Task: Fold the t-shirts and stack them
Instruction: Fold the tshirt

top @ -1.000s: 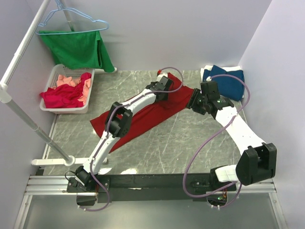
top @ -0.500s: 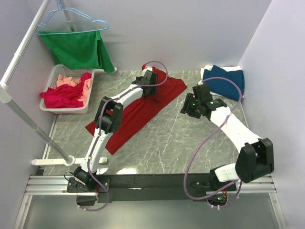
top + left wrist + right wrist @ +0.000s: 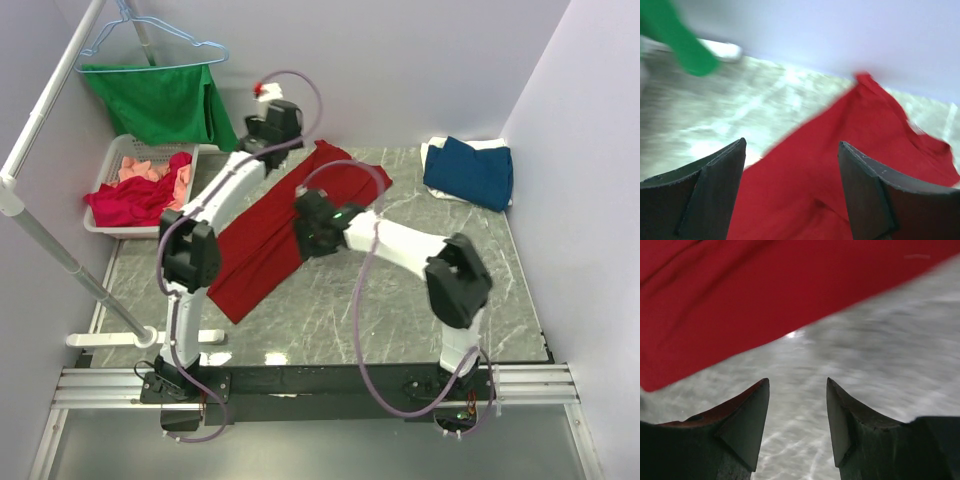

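Left arm (image 3: 215, 200) stretched far forward and raised, left gripper (image 3: 791, 145) spread wide and empty, right arm (image 3: 400, 245) bent across leftward, right gripper (image 3: 797, 382) parted, empty, pointed down.

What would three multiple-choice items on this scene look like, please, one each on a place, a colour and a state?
1. Where does the dark blue t-shirt lie?
A. In the basket.
B. At the far right corner of the table.
C. Under the red t-shirt.

2. What colour is the hanging garment at far left?
A. Green.
B. White.
C. Yellow.

3. How does the left gripper stand?
A. Shut on the red t-shirt.
B. Open, holding nothing.
C. Out of view.

Answers:
1 B, the top view shows it folded there.
2 A, it is plainly green.
3 B, the left wrist view shows its fingers apart with nothing between them.
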Controlling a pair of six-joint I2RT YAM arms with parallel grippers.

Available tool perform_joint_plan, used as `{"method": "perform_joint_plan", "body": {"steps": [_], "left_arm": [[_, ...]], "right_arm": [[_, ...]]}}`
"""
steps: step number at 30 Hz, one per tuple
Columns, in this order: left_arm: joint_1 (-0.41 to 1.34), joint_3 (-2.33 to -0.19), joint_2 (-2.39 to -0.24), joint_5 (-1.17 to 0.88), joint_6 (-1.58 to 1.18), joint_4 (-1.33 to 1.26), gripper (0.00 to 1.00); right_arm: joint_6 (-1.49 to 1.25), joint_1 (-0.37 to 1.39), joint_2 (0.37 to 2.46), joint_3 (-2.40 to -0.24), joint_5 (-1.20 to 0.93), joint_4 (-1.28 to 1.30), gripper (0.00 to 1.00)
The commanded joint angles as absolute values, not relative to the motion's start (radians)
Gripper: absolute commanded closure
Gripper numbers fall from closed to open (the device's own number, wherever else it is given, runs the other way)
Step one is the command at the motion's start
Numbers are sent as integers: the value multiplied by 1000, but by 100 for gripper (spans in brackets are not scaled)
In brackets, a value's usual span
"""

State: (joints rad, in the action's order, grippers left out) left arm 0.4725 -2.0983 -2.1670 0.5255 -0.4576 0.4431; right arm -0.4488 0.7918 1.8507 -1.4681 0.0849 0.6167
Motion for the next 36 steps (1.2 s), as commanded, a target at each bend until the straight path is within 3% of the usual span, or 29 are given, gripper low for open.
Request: {"method": "perform_joint_plan", "body": {"steps": [1,7,15,25,36], "left_arm": [[396,-2057,-2126,508,-480,575,20],[319,-2008,-2108,385,-517,660,21],[261,-1914,-2029,341,-520,650,21],[245,-1881,-2000,305,-514,637,21],[242,-1873,-2003,293,-503,611,21]], "right_arm": [[-379,903,1943,-1621,49,641,44],[-318,1026,2140,-1865,26,733,44],[-290,1095,2285,-1985,-34,776,44],[-270,1106,2319,-1804,-3,652,45],[-299,1106,2220,-1643,23,768,47]]}}
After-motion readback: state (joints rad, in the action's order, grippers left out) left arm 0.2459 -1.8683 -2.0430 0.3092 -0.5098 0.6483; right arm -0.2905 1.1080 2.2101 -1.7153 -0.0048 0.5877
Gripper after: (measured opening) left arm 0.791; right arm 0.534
